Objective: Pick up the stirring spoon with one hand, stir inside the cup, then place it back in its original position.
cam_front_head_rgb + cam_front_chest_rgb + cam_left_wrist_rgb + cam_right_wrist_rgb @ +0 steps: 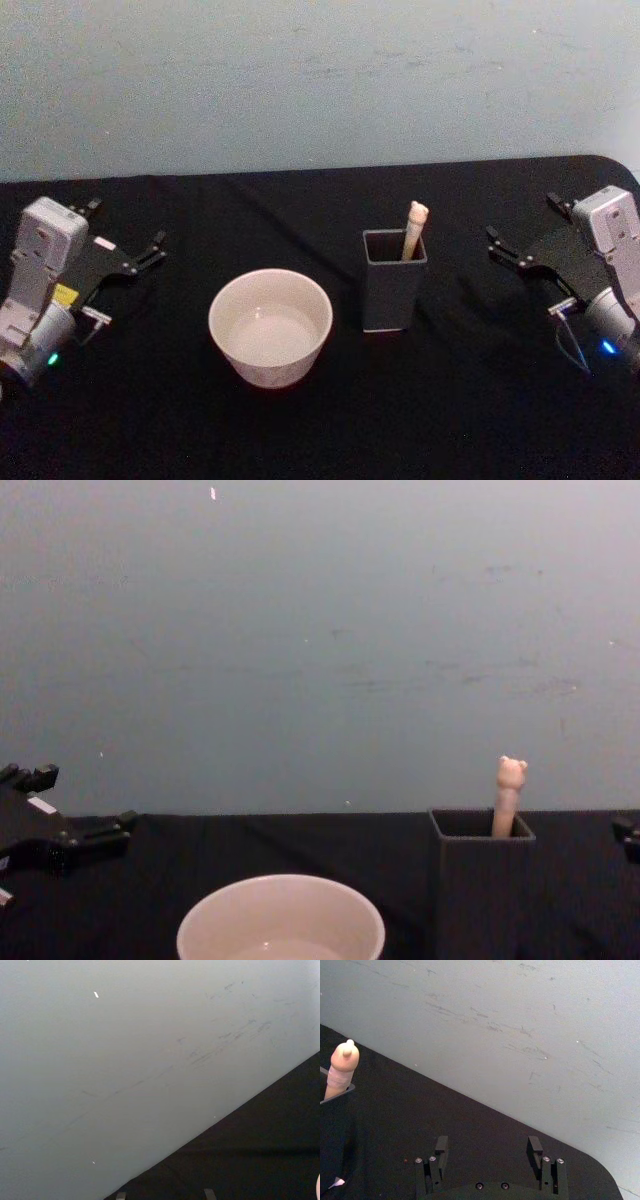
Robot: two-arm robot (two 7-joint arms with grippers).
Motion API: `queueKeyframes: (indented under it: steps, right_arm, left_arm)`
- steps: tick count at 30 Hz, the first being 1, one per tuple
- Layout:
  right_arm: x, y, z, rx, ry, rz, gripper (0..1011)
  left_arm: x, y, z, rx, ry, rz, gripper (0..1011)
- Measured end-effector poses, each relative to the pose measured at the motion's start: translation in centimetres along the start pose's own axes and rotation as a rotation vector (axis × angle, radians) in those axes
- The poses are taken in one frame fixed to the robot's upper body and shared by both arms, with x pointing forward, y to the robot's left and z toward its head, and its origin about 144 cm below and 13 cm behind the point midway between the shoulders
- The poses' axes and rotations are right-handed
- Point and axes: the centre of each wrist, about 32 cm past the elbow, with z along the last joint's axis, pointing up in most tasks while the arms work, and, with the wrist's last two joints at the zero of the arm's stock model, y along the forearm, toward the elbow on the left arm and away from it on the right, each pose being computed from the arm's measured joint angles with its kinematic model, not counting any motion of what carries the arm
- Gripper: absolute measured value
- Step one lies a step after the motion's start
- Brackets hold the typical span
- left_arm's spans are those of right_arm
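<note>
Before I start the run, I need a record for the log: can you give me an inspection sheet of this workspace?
Surface: black cloth-covered table, no spills seen.
Job's things: beige bear-topped stirring spoon stands handle-up, leaning in the tall dark grey square holder; wide cream-white round cup sits upright to the holder's left, apart from it.
Clutter: nothing seen.
Grippers: left gripper open, at the table's left side; right gripper open, at the right side; both away from the job's things.
Cables: thin wire by the right wrist.
Surroundings: pale blue-grey wall, scuffed, behind the table.
</note>
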Motion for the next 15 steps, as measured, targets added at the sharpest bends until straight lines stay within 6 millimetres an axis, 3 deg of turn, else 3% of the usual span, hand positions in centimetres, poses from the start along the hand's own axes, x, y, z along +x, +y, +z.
queueKeyframes:
  steps: [15]
  right_arm:
    - [0.00, 0.00, 0.00, 0.000, 0.000, 0.000, 1002]
  left_arm:
    - [0.00, 0.00, 0.00, 0.000, 0.000, 0.000, 1001]
